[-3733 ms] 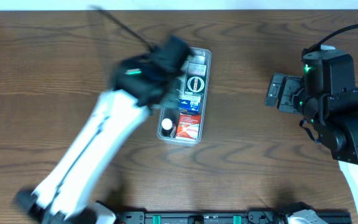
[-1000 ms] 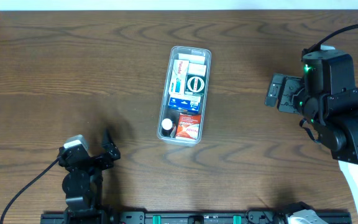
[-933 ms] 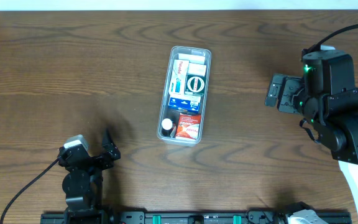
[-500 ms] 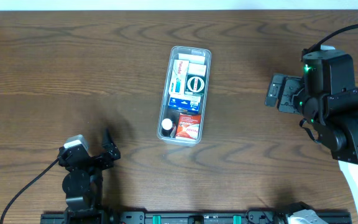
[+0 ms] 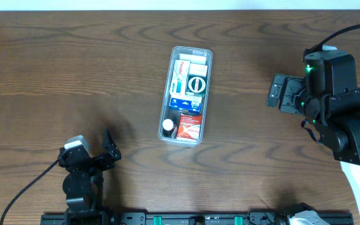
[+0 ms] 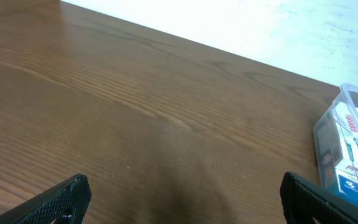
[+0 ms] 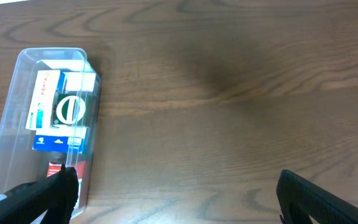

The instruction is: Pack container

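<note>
Presumably light, stiff and slick, the long clear plastic container is lying centrally on the brown wooden desk; left hand and right hand are gaping empty; a long wall is inviting pinching.

I am looking down on a dark brown wood-grain table top that is filling nearly the whole overhead view, its grain running in long wavy bands from side to side. Beyond its far edge a thin pale white surface is showing. From the left wrist camera I am seeing it as plain, bright and faintly bluish; whether it is a wall I cannot tell. Soft, even light is falling on the wood, leaving only faint blurred shadows.
</note>
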### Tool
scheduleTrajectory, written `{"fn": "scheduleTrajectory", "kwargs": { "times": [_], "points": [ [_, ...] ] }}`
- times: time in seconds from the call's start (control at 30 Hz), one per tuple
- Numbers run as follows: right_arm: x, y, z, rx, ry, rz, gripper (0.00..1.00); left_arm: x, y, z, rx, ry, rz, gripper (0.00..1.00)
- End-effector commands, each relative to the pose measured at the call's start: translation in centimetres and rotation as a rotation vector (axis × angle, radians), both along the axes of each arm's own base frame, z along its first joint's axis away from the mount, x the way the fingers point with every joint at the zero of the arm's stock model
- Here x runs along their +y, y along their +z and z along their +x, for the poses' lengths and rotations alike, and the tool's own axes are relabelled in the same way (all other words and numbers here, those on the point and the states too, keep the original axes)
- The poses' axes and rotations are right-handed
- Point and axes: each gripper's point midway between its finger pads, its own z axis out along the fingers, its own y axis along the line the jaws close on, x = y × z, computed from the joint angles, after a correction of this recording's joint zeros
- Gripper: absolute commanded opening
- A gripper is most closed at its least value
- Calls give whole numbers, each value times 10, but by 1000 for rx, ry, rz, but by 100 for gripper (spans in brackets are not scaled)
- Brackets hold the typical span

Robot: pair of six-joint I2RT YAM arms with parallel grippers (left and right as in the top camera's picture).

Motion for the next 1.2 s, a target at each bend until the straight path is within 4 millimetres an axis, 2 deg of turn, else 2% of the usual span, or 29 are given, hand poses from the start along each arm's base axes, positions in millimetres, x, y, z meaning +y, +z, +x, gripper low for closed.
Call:
{"fn": "scheduleTrajectory", "kwargs": {
  "times": [0.0,0.2,0.4,0.5,0.67,0.8,0.93,1.17],
  "points": [
    [-6,1,1,-4,-15,-20,99,-1,-11,0,20,-5,-17,98],
    [-12,1,-6,-2,-19,-43,99,-1,-11,0,20,-5,-17,98],
    [-35,29,-27,-237,-71,-21,99,-1,-11,0,20,-5,-17,98],
    [-48,27,-44,-367,-92,-6,99,-1,-11,0,20,-5,-17,98],
    [-66,-14,-82,-442,-137,1,99,-1,-11,0,20,-5,-17,98],
    [-73,-45,-100,-466,-163,2,99,-2,-11,0,20,-6,-17,98],
    [-75,-69,-105,-486,-170,11,99,-1,-11,0,20,-5,-17,98],
    [-75,-102,-101,-548,-175,26,99,-1,-11,0,20,-5,-17,98]
  ]
}}
